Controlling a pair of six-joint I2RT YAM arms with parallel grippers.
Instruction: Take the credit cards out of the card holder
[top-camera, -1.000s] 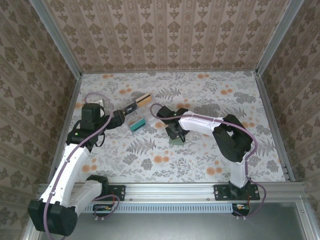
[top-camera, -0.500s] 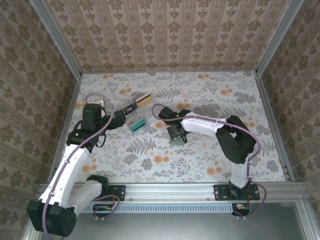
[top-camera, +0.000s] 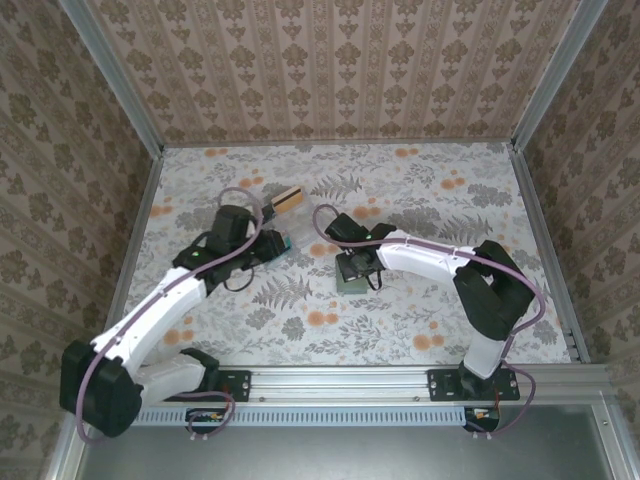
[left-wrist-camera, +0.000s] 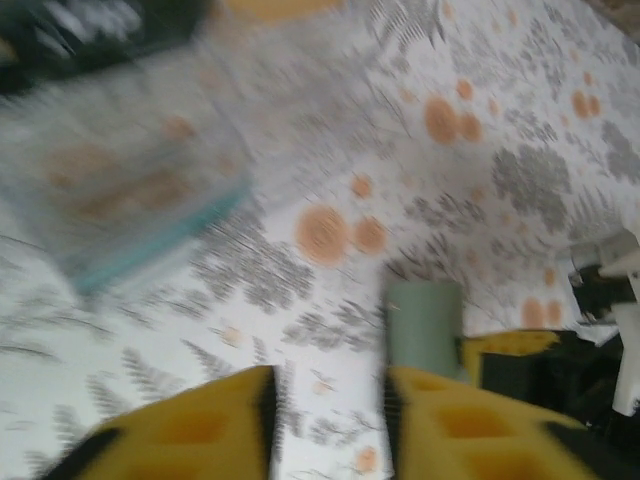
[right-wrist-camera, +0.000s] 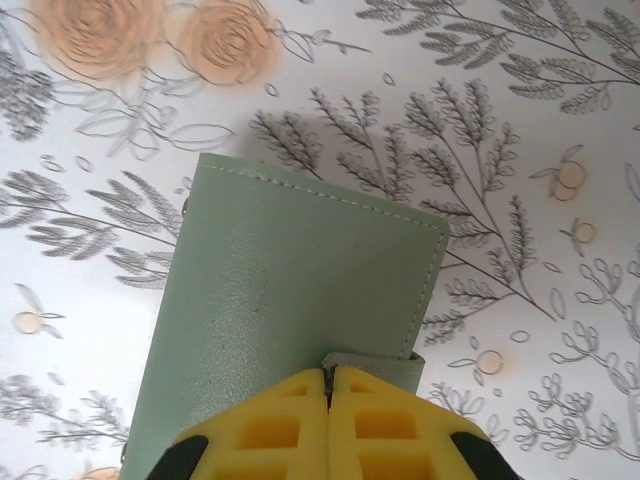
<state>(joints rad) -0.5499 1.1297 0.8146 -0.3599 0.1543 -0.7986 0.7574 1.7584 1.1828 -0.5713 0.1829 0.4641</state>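
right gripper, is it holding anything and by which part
The right gripper is shut on the card holder, apparently pinching the small closure tab at its edge; the holder is folded, held a little off the table.

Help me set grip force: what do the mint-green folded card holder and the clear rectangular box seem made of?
Mint-green folded card holder: likely leather or faux leather, matte, with fine grain and pale edge stitching. Clear rectangular box: probably rigid transparent plastic, given its see-through walls and teal edge; blurred, so unsure.
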